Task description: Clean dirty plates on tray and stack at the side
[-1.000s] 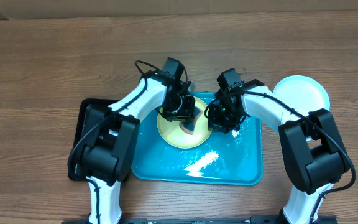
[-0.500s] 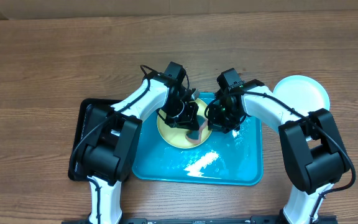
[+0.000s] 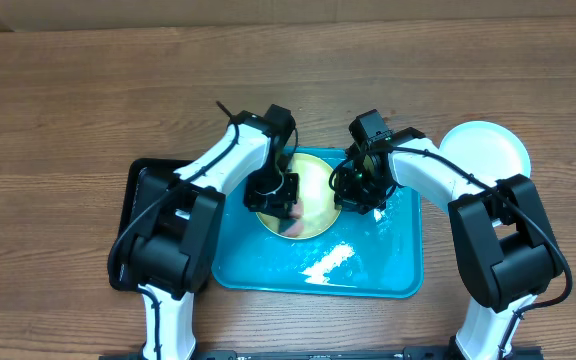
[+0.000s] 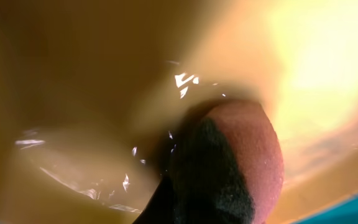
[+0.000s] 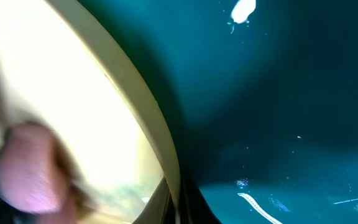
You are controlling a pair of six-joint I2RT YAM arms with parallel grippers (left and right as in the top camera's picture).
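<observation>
Wood-grain table (image 3: 68,100): left hand (image 3: 282,208) clamps pink sponge (image 3: 291,224), right hand (image 3: 353,196) grips glossy round plate (image 3: 314,185).

Left claw (image 3: 284,212) and right claw (image 3: 350,192) angled inward, both seemingly clamped.

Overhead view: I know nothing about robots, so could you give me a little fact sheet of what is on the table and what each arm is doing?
Setting: wooden table
Centre: blue tray, shiny white smear inside
On the tray: yellow-green plate
Left fingers: shut on a pink sponge, pressed to the plate
Right fingers: shut on the plate's right rim
Right of the tray: pale plate on the table
Left side: black tray under the left arm
</observation>
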